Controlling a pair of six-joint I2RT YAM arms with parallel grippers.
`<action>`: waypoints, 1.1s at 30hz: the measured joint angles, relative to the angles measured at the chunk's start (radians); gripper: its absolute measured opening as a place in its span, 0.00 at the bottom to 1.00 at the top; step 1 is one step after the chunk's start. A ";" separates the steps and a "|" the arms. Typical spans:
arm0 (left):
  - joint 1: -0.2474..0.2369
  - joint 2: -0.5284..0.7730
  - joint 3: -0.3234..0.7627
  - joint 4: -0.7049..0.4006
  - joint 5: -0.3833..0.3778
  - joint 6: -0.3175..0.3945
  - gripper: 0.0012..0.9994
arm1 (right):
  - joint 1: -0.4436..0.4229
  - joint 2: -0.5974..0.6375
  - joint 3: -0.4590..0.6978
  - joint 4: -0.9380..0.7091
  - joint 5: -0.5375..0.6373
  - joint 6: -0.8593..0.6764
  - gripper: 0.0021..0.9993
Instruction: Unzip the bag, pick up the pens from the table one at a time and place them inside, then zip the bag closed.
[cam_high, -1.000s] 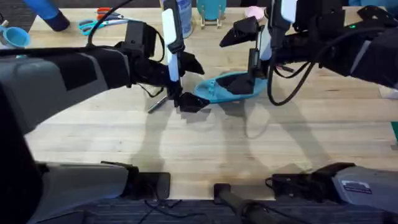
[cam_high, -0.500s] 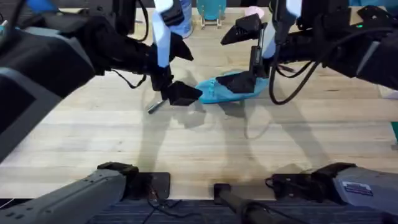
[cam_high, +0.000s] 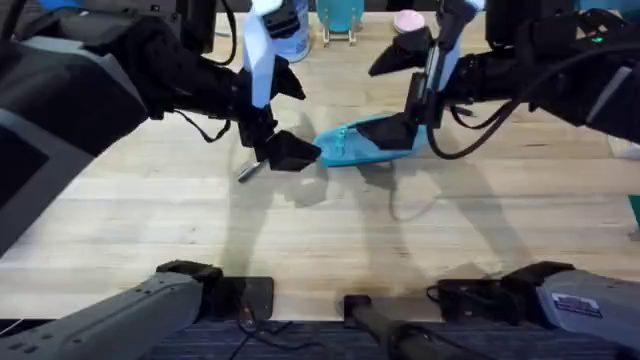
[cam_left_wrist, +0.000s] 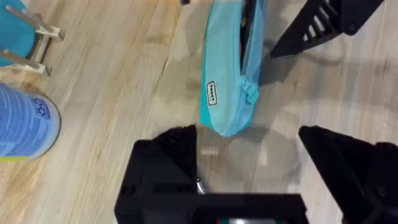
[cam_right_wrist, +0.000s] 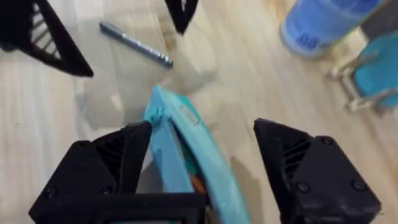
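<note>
The light blue bag (cam_high: 362, 141) lies on the table (cam_high: 330, 235) between my two grippers. Its zipper is partly undone, and an orange-red bit (cam_right_wrist: 196, 183) shows inside the gap. My right gripper (cam_right_wrist: 202, 168) is open and hangs well above the bag's right part, one finger on each side. My left gripper (cam_left_wrist: 249, 168) is open just off the bag's left end (cam_left_wrist: 227, 121), holding nothing. A silvery grey pen (cam_high: 250, 170) lies on the wood left of the bag; in the right wrist view the grey pen (cam_right_wrist: 137, 45) lies beyond the bag's end.
A blue-labelled white bottle (cam_high: 292, 25) and a teal stand (cam_high: 340, 18) are behind the bag. A pink object (cam_high: 407, 20) sits at the back edge. Bare wood (cam_high: 330, 250) stretches in front of the bag toward the arm bases.
My left arm rose and drew back to the left, its gripper staying near the bag's left end. The right gripper edged slightly right over the bag. The grey pen has not moved.
</note>
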 joint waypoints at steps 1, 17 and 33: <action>0.000 0.000 0.000 0.000 -0.001 0.000 0.99 | -0.001 0.000 0.000 -0.020 0.012 0.006 1.00; 0.000 0.000 0.000 0.026 -0.001 0.000 0.99 | -0.001 -0.132 0.034 -0.158 0.227 0.047 0.04; 0.000 0.000 0.000 0.026 0.001 0.000 0.99 | 0.000 -0.133 0.041 -0.272 0.212 -0.060 0.03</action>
